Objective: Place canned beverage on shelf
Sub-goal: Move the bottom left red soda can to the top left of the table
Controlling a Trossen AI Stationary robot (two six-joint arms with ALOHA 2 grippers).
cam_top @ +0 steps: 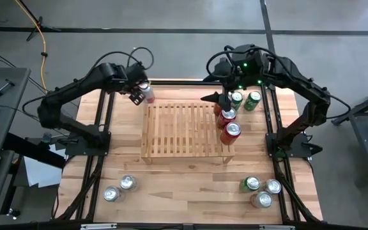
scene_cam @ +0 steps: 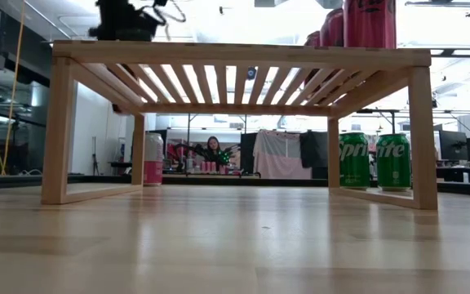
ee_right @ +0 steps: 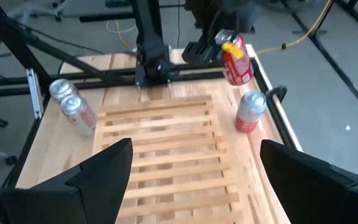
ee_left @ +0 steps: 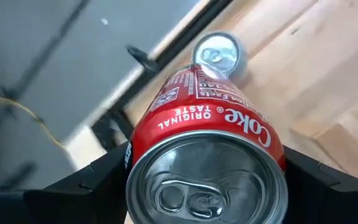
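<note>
While my left gripper holds a red Coke can clamped between its fingers, lifted and tilted off the shelf's far left corner, the load is not yet over the slats. A second can stands on the table close by that corner, near the held one; I judge that a low swing toward the shelf could knock it over. The tilt is a further concern: set down uncorrected, the can may land on its rim and topple, or catch in a gap between slats. Three red cans already stand along the shelf's right edge, so I would aim left of them. My right gripper hangs with jaws wide and empty above the shelf's far right corner, beside two green cans. Should both arms move inward together, they could collide.
</note>
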